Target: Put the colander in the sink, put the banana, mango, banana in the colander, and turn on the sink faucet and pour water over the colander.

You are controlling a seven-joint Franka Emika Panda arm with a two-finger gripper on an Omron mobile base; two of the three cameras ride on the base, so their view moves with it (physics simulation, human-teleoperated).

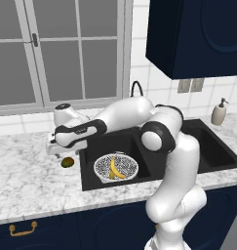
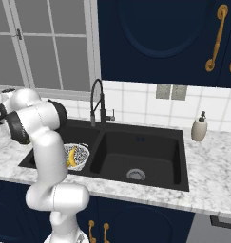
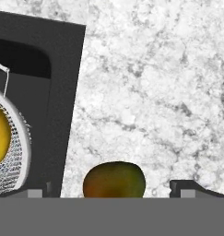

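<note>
gripper [image 3: 112, 186] jaws wide apart, nothing held, hanging right over the mango [image 3: 114, 179] | mango sits on the marble counter [image 3: 155, 92] just left of the sink [image 1: 90, 161] | colander [image 1: 116, 167] in the sink's left basin with a banana [image 1: 115, 169] inside | faucet [image 2: 98, 102] behind the sink, well apart

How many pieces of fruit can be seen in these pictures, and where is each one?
2, perhaps more. One banana lies in the colander in the left basin of the sink. The mango lies on the counter left of the sink. A second banana may be hidden.
</note>
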